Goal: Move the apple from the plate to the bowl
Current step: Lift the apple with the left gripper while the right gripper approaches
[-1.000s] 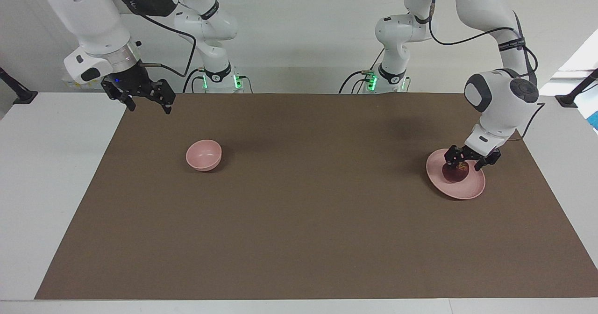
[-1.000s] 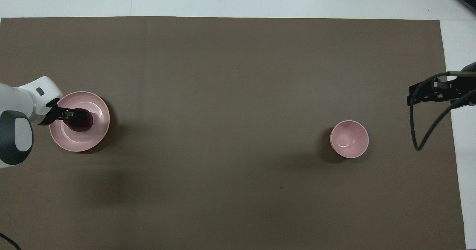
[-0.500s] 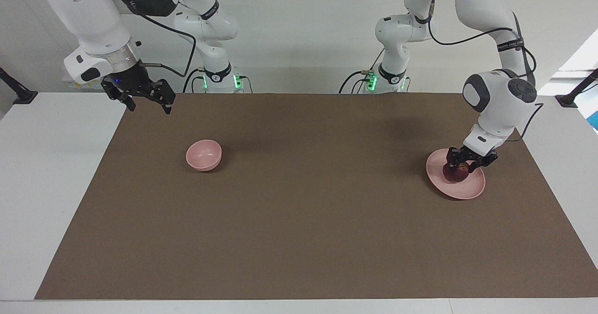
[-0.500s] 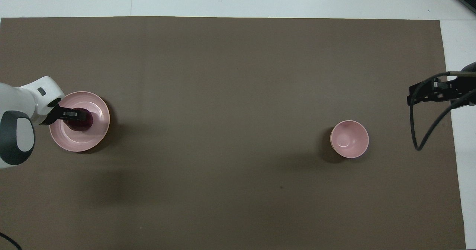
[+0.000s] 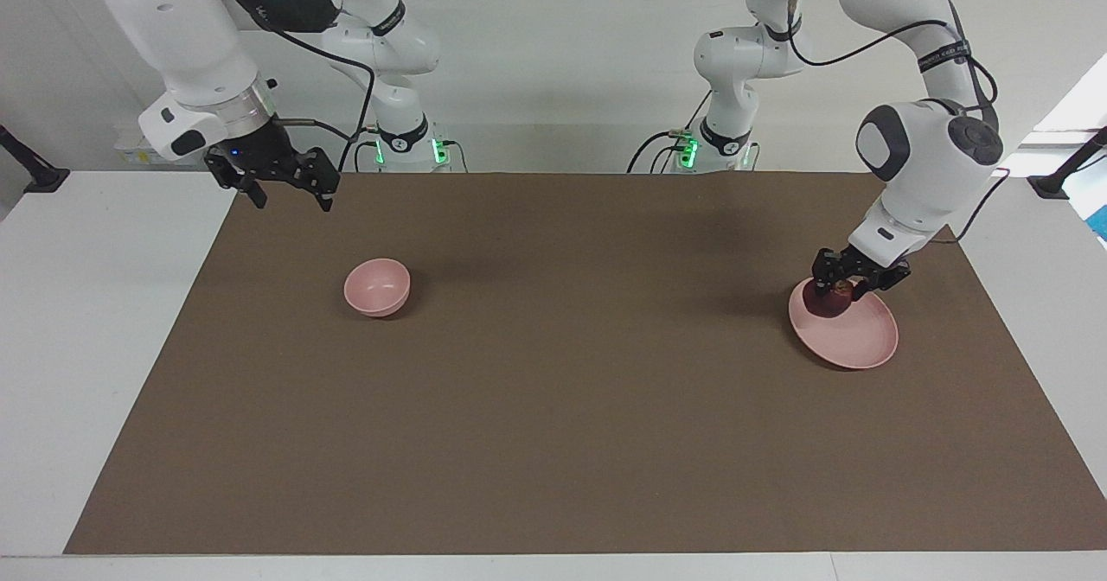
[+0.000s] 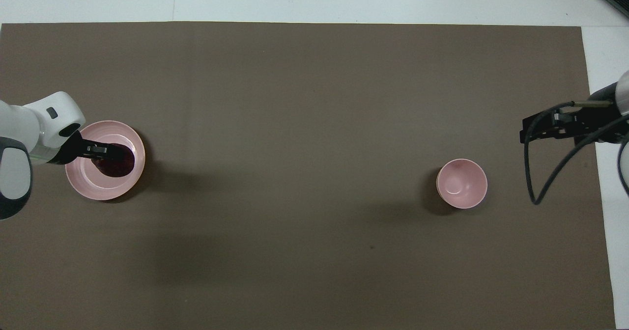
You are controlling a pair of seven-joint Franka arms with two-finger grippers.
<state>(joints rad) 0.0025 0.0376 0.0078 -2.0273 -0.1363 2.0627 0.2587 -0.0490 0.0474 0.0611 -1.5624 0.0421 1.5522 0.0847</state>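
The dark-red apple (image 5: pixel 824 300) is between the fingers of my left gripper (image 5: pixel 835 290), which is shut on it and holds it just above the pale-pink plate (image 5: pixel 856 343), nearly over the plate's middle. In the overhead view the apple (image 6: pixel 117 155), left gripper (image 6: pixel 114 150) and plate (image 6: pixel 96 186) show at the left arm's end of the table. The small deep pink bowl (image 5: pixel 377 287) (image 6: pixel 462 183) stands empty toward the right arm's end. My right gripper (image 5: pixel 290 190) (image 6: pixel 540 129) is open and empty, up in the air over the mat's edge near the bowl.
A brown mat (image 5: pixel 553 408) covers most of the white table (image 5: pixel 95 322). Nothing else stands on it between plate and bowl. The right arm's black cable (image 6: pixel 550 173) hangs near the bowl in the overhead view.
The left gripper has closed on the apple and lifted it off the plate's middle, up and slightly toward the table's middle. The right gripper has shifted a little toward the table's middle.
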